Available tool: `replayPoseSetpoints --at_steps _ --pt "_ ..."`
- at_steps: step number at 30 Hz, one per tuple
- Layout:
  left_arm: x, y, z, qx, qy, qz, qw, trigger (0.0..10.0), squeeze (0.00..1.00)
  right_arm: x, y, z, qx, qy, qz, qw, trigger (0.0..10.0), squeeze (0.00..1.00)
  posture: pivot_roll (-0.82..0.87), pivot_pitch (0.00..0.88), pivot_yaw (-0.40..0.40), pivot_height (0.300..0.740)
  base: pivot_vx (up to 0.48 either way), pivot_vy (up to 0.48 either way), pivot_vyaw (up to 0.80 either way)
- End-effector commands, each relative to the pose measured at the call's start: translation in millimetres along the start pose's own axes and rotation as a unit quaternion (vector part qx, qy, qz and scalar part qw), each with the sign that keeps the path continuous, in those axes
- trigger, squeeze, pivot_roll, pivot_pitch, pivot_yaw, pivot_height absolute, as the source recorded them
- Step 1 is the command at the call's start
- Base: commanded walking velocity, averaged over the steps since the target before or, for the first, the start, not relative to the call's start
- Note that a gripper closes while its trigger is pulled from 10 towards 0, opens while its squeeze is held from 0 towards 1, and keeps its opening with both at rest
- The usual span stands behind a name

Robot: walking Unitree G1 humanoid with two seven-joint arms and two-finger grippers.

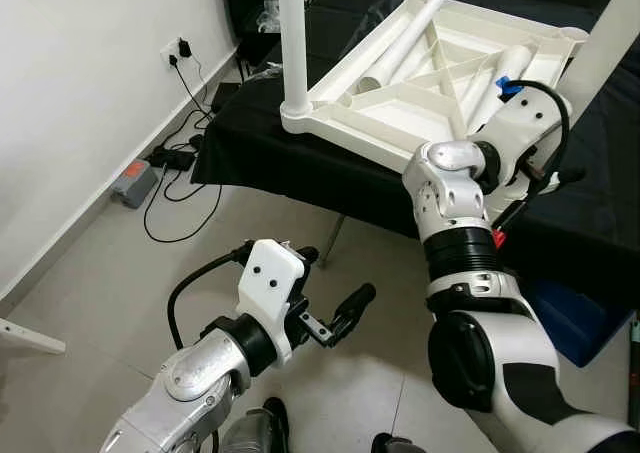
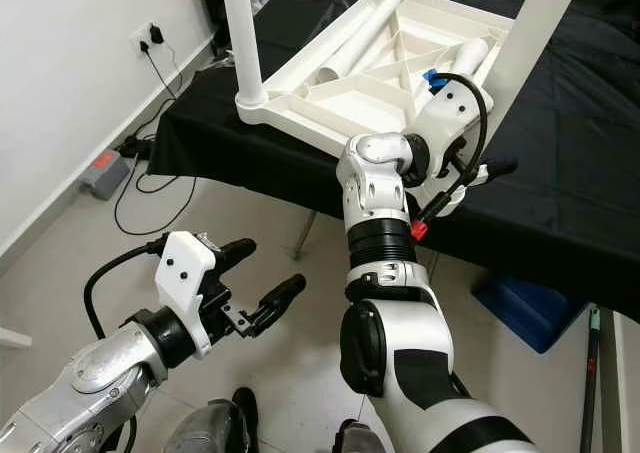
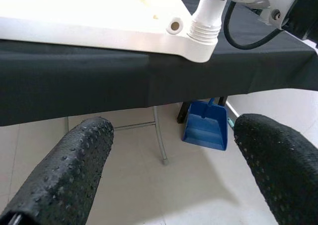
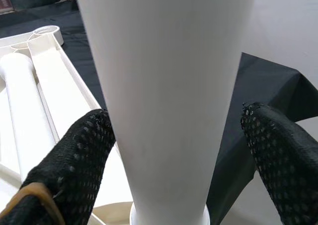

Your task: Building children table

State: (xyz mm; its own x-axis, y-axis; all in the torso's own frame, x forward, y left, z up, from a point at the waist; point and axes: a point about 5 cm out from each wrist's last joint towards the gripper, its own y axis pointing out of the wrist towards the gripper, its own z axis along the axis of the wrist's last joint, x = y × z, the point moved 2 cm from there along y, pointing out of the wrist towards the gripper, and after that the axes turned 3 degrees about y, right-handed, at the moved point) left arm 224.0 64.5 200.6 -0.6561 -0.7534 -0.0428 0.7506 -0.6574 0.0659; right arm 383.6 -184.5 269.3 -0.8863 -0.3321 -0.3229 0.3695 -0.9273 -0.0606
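My right gripper [image 4: 174, 150] open astride upright white leg [image 4: 169, 86], not clamping. Left gripper [image 1: 325, 295] open, idle below tabletop [image 1: 250, 143]. Next: close squarely, twist leg snug in table frame [image 1: 400, 103] socket.

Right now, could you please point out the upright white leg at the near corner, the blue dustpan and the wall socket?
Upright white leg [image 1: 292, 33], left eye view, mid shaft.
Blue dustpan [image 3: 205, 130], left wrist view, middle of its scoop.
Wall socket [image 1: 172, 50], left eye view, its white faceplate.
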Motion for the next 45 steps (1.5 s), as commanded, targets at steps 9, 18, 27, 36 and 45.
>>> replayPoseSetpoints --at_steps 9,18,27,36,45 --pt "1.0 0.6 -1 0.001 -0.002 0.002 1.000 10.0 0.00 4.8 -6.0 -4 -0.013 -0.008 -0.002 1.000 10.0 0.00 0.15 0.228 0.001 0.740 0.000 0.000 0.00" --pt "0.8 1.0 -2 0.001 -0.002 0.003 1.000 10.0 0.00 6.1 -14.9 -2 -0.023 -0.006 0.008 1.000 10.0 0.00 0.15 0.230 0.002 0.740 0.000 0.000 0.00" --pt "0.5 0.8 -2 0.000 0.001 0.003 1.000 10.0 0.00 10.6 -21.7 -5 -0.041 -0.010 0.016 0.999 10.0 0.00 0.15 0.228 0.003 0.740 0.000 0.000 0.00" --pt "-0.5 0.5 -3 -0.001 -0.002 0.006 1.000 10.0 0.00 15.5 -29.9 -13 -0.057 -0.015 0.035 0.998 10.0 0.00 0.15 0.229 0.003 0.740 0.000 0.000 0.00" --pt "-0.9 1.0 -3 0.001 -0.003 0.008 1.000 10.0 0.00 15.3 -39.9 -9 -0.075 -0.006 0.064 0.995 10.0 0.00 0.14 0.229 0.004 0.740 0.000 0.000 0.00"
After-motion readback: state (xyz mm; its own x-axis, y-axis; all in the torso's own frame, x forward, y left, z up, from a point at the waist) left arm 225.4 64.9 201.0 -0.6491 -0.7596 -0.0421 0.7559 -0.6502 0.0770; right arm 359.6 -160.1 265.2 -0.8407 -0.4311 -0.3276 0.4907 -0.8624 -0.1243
